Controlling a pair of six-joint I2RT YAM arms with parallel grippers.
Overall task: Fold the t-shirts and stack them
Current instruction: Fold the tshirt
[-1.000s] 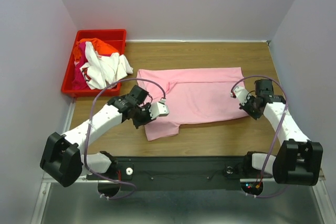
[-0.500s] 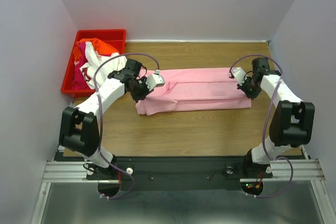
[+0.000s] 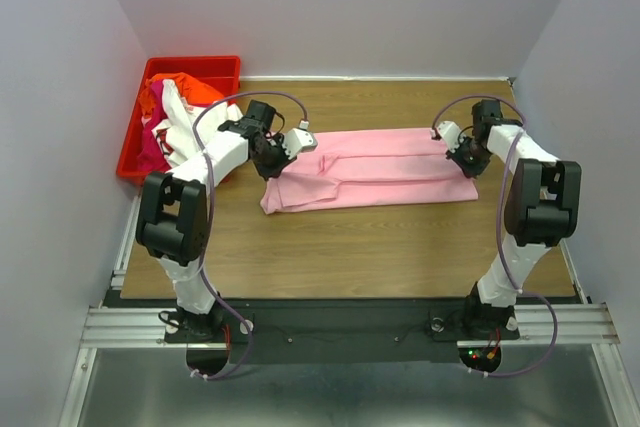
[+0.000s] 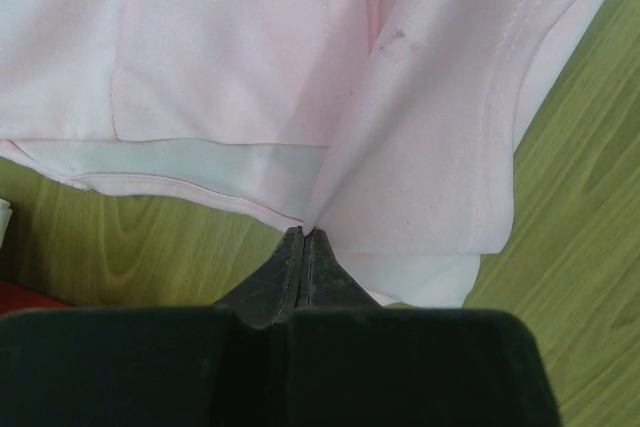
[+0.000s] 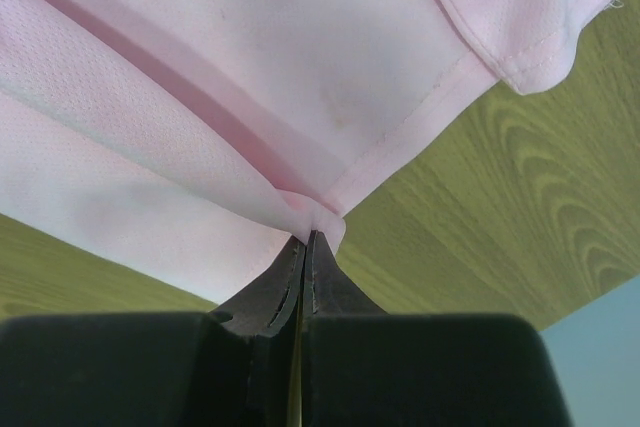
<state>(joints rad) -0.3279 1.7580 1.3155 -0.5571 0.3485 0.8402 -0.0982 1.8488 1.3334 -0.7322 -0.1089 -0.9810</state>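
A light pink t-shirt (image 3: 370,169) lies folded lengthwise into a long band across the middle of the wooden table. My left gripper (image 3: 272,158) is shut on its left end; in the left wrist view the closed tips (image 4: 304,235) pinch a pink hem (image 4: 400,127). My right gripper (image 3: 468,157) is shut on the right end; its tips (image 5: 307,237) pinch a folded edge of the pink cloth (image 5: 250,77). White, orange-red and magenta t-shirts (image 3: 180,117) lie heaped in the red bin.
The red plastic bin (image 3: 128,162) stands at the table's back left corner, just left of my left arm. Walls close in on the left, back and right. Bare wood (image 3: 360,247) lies in front of the pink shirt.
Both grippers have carried the shirt's near edge away from me over the far part, folding it into a narrower band. Both arms now reach further back.
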